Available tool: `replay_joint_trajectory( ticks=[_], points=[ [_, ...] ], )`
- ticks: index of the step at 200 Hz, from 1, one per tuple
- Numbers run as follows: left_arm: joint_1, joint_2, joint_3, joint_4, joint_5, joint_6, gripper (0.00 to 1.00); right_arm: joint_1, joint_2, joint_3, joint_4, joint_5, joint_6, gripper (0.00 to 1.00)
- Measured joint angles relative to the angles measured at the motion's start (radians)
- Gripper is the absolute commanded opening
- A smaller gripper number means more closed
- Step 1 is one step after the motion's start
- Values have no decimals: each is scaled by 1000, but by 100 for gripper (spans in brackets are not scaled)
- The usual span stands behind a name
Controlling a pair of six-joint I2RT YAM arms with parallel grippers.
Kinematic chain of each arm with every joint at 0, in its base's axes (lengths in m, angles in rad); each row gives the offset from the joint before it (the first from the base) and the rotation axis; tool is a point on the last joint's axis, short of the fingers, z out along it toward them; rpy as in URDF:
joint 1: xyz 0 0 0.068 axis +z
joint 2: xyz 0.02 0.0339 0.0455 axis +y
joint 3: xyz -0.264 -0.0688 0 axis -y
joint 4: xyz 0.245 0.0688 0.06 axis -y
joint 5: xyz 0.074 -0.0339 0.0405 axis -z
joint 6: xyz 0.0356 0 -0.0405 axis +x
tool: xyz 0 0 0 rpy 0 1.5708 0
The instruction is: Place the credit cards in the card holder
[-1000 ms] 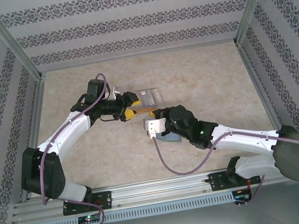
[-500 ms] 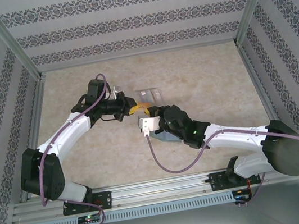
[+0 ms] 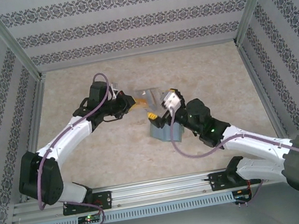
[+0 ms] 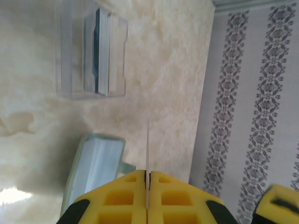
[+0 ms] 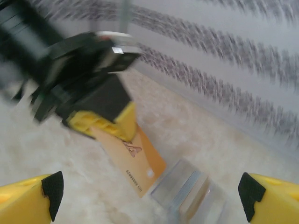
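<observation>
Two grippers are meeting near the middle of the table (image 3: 218,78) in the overhead view. The left gripper (image 3: 132,104) is pinching an orange credit card (image 3: 142,98), which is sticking out past its fingertips toward the clear card holder (image 3: 155,94) just beyond. The right gripper (image 3: 157,111) is standing wide open just beside that card, above the sage-green wallet (image 3: 163,133).

From the left wrist, the left gripper (image 4: 147,186) is pressing its yellow pads flat on the credit card (image 4: 147,149), which is showing edge-on as a thin line rising from between them. The card holder (image 4: 70,51) is lying ahead and to the left, with a stack of cards (image 4: 103,51) standing inside it; the wallet (image 4: 96,161) is lying nearer, left of the held card.

From the right wrist, the right gripper (image 5: 148,198) is spreading its fingers to both lower corners and holding nothing. The left gripper (image 5: 100,122) is gripping the credit card's (image 5: 138,163) upper end; its lower corner is hanging at the card holder (image 5: 187,186), though contact cannot be told.
</observation>
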Motion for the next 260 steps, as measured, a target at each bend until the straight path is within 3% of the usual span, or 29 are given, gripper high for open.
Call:
replay_joint_trajectory(
  ticks=[26,41,59,101,163,182,199,260],
  points=[
    [-59,-51,-66,134,-153,-1,0,-112,16,-10,52,-28,585,86],
    [-85,-62,-91,212,-230,-8,0,-153,64,-17,100,-66,820,84],
    [-100,-63,-105,280,-287,-32,0,-165,135,-15,141,-121,1027,80],
    [-111,-61,-113,402,-332,-109,0,-164,330,40,356,-221,1387,56],
    [-126,-47,-126,464,-363,-181,0,-99,510,105,637,-232,1581,47],
    [-126,-45,-128,464,-372,-195,0,-86,541,113,693,-221,1616,28],
    [-126,-45,-129,474,-385,-210,0,-86,563,121,719,-218,1629,18],
    [-127,-47,-151,517,-393,-246,0,-86,579,119,733,-199,1648,8]
  ],
)
